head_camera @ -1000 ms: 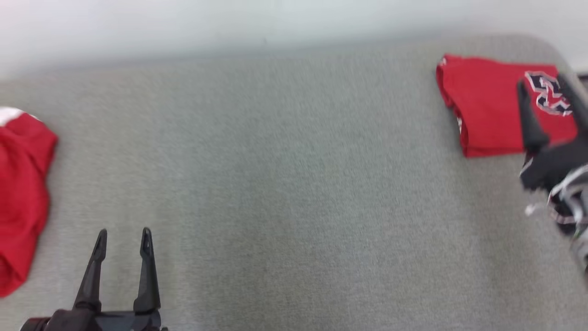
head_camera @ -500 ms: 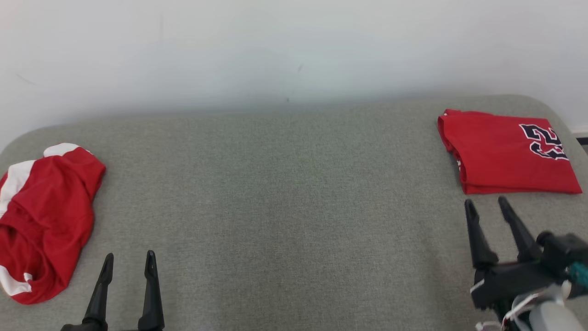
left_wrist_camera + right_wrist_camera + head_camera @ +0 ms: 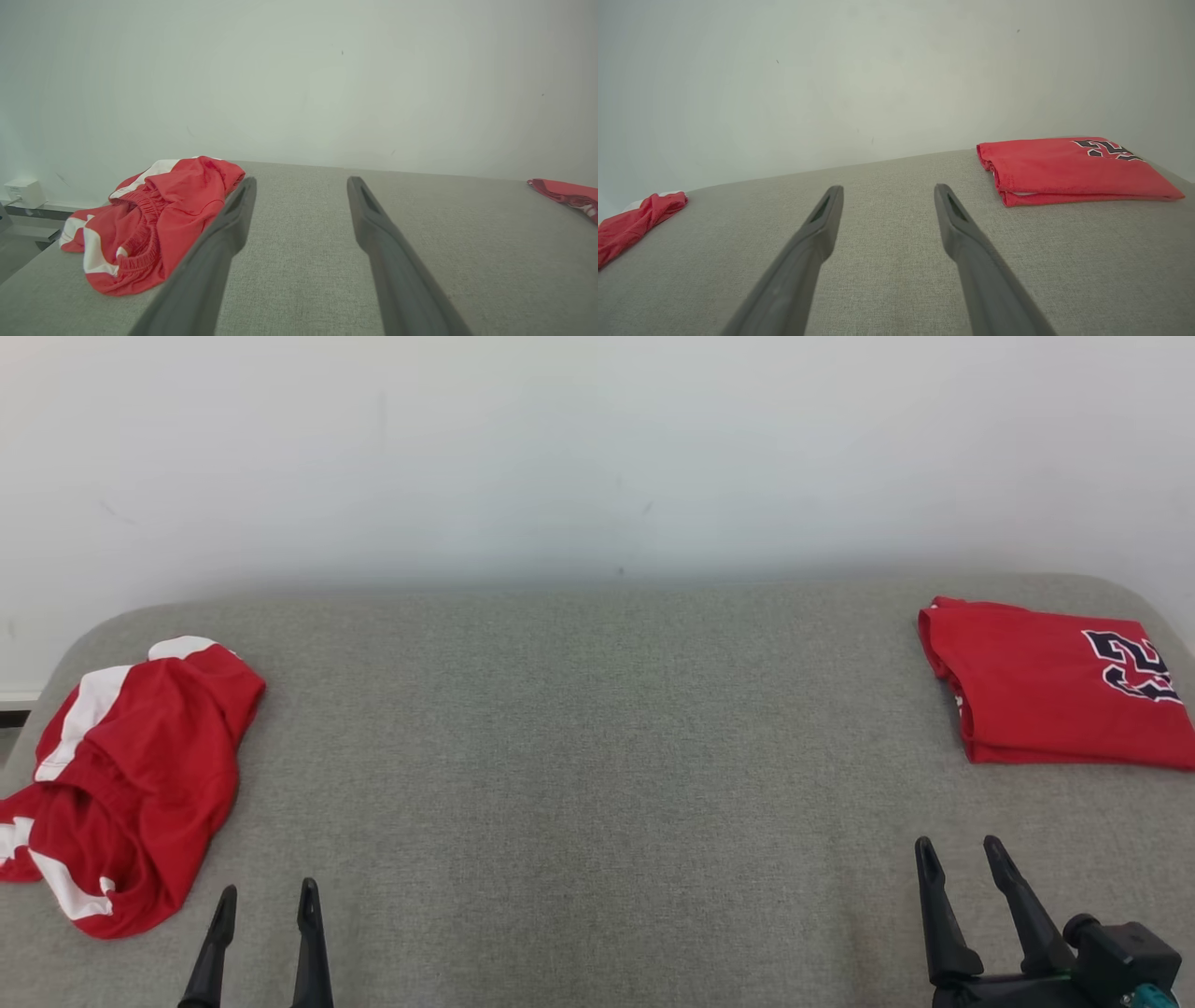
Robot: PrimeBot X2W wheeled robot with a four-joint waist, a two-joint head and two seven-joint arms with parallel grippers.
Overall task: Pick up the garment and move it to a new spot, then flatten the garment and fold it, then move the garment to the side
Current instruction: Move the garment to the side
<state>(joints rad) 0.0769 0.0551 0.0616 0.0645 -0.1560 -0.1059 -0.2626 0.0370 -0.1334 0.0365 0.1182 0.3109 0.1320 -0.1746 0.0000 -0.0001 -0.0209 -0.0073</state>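
Note:
A folded red garment (image 3: 1050,686) with a dark printed number lies flat at the far right of the grey surface (image 3: 597,756); it appears too in the right wrist view (image 3: 1069,170). My right gripper (image 3: 958,844) (image 3: 888,187) is open and empty, nearer than the folded garment and apart from it. A crumpled red and white garment (image 3: 131,784) (image 3: 154,224) lies at the left edge. My left gripper (image 3: 268,889) (image 3: 301,179) is open and empty, just right of and nearer than that heap, not touching it.
A pale wall (image 3: 597,457) rises right behind the grey padded surface. The surface has rounded far corners, and the crumpled garment lies close to its left edge. A white wall socket (image 3: 23,192) sits low on the wall beyond the left edge.
My right gripper has drawn back from over the folded garment toward the near edge, still open. The head camera has tilted up, so the whole picture has shifted down. Both garments lie still.

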